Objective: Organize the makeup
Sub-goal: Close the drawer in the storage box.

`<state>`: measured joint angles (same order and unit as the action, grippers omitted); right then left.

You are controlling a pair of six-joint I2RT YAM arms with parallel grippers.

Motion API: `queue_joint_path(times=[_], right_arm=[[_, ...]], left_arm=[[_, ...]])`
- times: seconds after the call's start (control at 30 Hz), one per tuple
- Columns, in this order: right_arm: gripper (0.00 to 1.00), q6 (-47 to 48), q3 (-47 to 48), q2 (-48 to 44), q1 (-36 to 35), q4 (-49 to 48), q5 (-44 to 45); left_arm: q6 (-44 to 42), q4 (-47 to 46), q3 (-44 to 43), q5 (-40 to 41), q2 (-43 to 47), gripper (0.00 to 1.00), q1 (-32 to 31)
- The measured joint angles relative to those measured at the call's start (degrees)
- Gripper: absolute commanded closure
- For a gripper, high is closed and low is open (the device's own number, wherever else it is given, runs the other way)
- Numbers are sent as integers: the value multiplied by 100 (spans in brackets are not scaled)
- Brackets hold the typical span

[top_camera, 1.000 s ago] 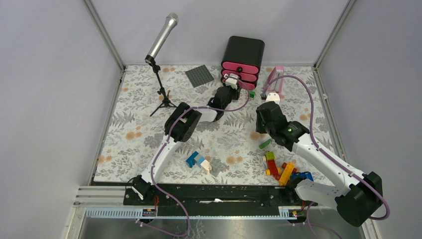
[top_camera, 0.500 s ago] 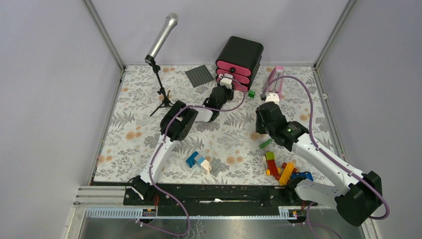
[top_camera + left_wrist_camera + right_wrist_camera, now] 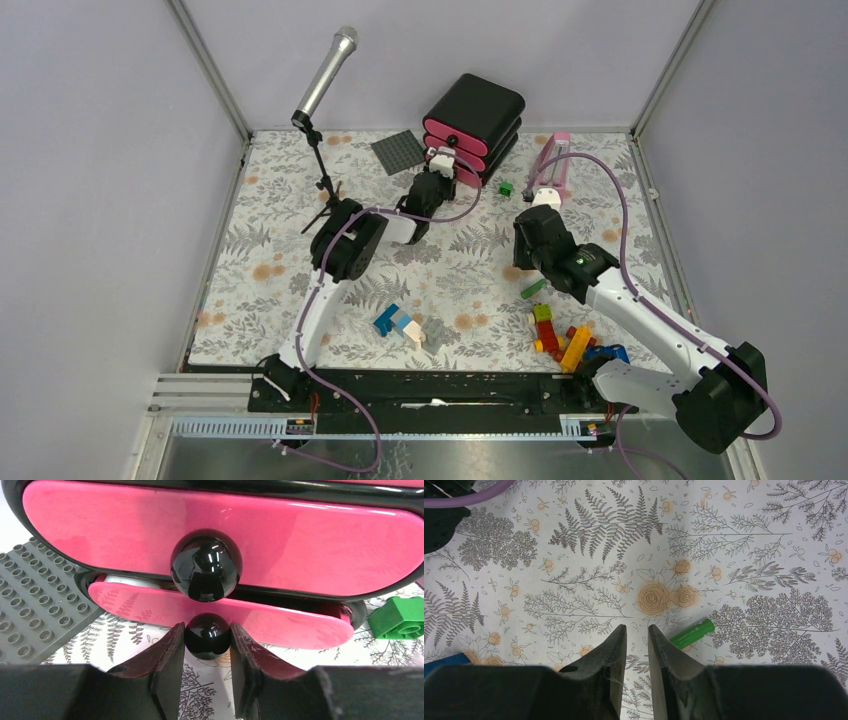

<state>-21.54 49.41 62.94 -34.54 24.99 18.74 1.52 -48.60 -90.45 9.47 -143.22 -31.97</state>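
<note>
None of the loose makeup shows on the table. A black drawer box (image 3: pixel 473 112) with pink drawer fronts stands at the back, turned askew. My left gripper (image 3: pixel 436 166) is shut on the black round knob (image 3: pixel 207 636) of its bottom pink drawer (image 3: pixel 280 622). That drawer is a little way out, and something white (image 3: pixel 127 579) shows in the gap above it. The drawer above (image 3: pixel 300 550) is closed, with its own knob (image 3: pixel 206 565). My right gripper (image 3: pixel 530 262) hangs over the floral mat, its jaws a narrow gap apart and empty (image 3: pixel 637 640).
A microphone on a stand (image 3: pixel 322 100) and a grey baseplate (image 3: pixel 400 152) are at the back left. A pink metronome (image 3: pixel 553 160) and a green brick (image 3: pixel 506 188) are right of the box. A green stick (image 3: pixel 691 632), a brick pile (image 3: pixel 565 340) and blue-white bricks (image 3: pixel 398 322) lie nearer.
My left gripper has moved left, holding the knob, and the drawer box has slid and swung left with it. The right arm has not moved.
</note>
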Motion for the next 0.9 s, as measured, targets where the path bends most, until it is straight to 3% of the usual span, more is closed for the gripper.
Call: queue_joint_path(times=[0.07,0.2,0.57,0.9], right_arm=[[70,-2,0,24,0,0,0],[70,-17,0,101,0,0,0],[70,-20,0,120,0,0,-33],[70,-37,0,125,0,0,-39]], left_arm=[[37,-7,70,-72,46,64,44],[186,-74,118,-262,57,54,138],[542,-20,76,-789,55,40,356],[546,-184,286,-922,208,38,380]])
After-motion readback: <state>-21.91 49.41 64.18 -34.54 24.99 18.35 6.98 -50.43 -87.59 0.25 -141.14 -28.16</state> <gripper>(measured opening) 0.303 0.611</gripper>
